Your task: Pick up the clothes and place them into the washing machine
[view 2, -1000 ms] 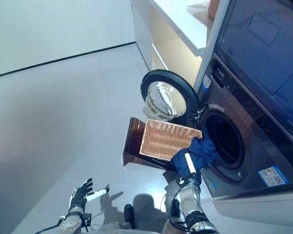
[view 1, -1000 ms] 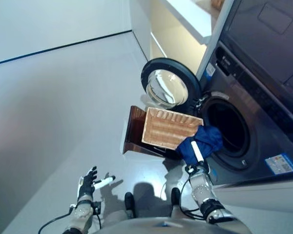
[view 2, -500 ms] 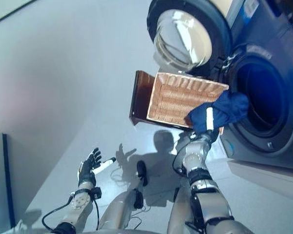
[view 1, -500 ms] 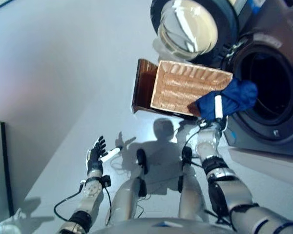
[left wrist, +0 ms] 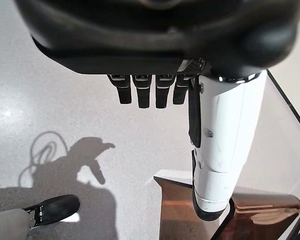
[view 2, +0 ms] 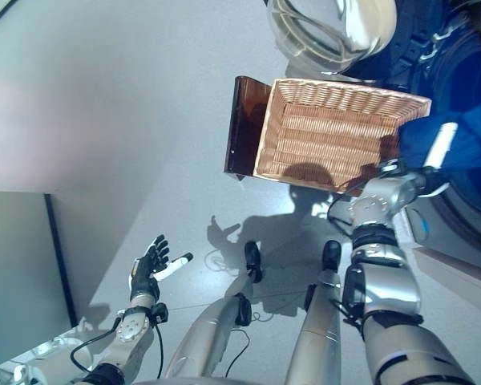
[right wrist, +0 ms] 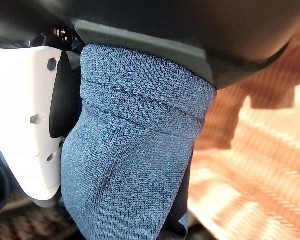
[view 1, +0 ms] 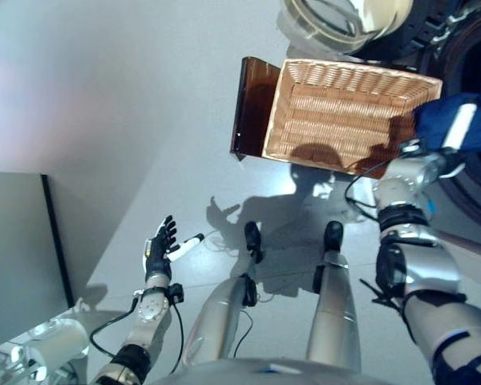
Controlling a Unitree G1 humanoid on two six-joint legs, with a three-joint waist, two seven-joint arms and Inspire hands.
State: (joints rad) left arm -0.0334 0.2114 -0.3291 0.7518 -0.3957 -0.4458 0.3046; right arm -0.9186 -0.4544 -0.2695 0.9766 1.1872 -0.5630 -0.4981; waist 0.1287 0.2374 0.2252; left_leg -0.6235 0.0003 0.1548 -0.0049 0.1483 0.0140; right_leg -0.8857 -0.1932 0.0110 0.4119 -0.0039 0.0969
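Note:
My right hand (view 1: 457, 128) is shut on a dark blue garment (view 1: 477, 108) and holds it at the mouth of the washing machine (view 2: 473, 56), by the right end of the wicker basket (view 1: 337, 112). In the right wrist view the blue knit cloth (right wrist: 135, 165) is pinched between the palm and the white-covered thumb (right wrist: 25, 115). The basket looks empty and rests on the dark brown box (view 1: 248, 104). My left hand (view 1: 160, 249) is open and empty, low over the floor at the lower left; its straight fingers (left wrist: 140, 92) show in the left wrist view.
The machine's round glass door (view 2: 329, 28) stands open beyond the basket. A grey panel with a dark edge (view 1: 16, 257) stands at the left. Grey floor (view 1: 104, 96) spreads left of the box.
The camera has tilted down, so the whole scene shifted up. My right hand still holds the blue garment by the drum opening, now further toward the view's right edge. The left hand stays open.

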